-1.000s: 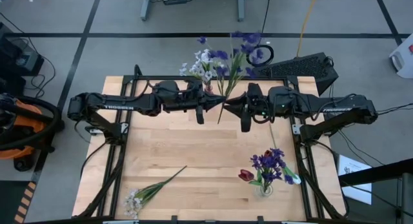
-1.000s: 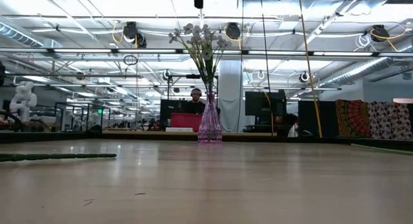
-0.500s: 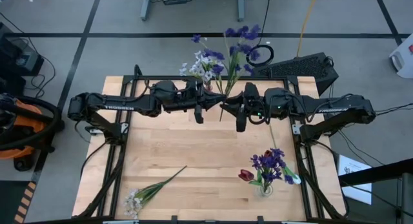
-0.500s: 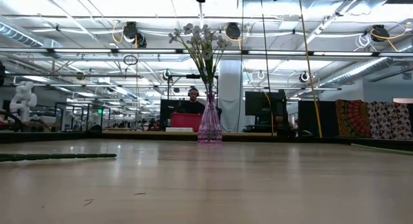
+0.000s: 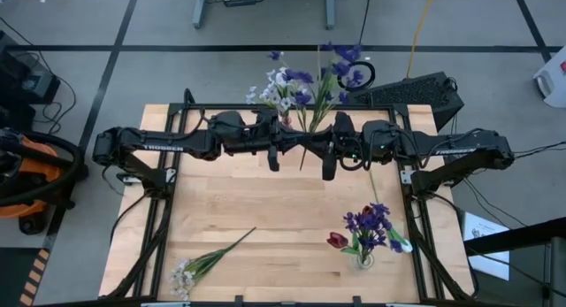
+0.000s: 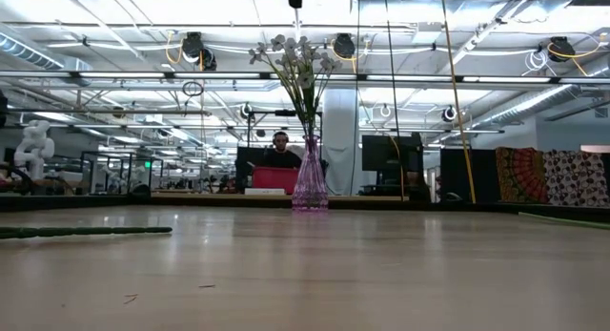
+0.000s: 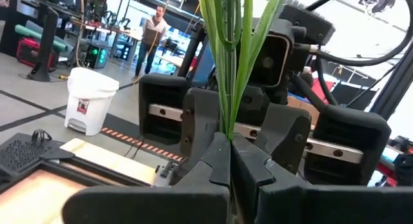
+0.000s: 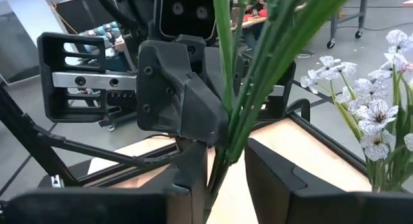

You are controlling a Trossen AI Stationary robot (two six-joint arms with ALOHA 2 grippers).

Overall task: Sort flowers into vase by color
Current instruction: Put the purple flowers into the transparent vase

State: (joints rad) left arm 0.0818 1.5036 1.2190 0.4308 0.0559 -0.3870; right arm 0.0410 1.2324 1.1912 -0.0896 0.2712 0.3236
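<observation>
The left gripper point(image 5: 299, 141) pinches the stems of the purple flowers point(image 5: 328, 64), which stick up between it and the right gripper point(image 5: 311, 146), whose fingers are nearly closed around them.

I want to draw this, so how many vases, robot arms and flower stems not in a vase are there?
Vases: 2
Robot arms: 2
Stems outside a vase: 3, the white spray and another stem lying on the table and the purple flower, clamped in the left gripper, with the right gripper nearly closed around it
Total: 7
</observation>
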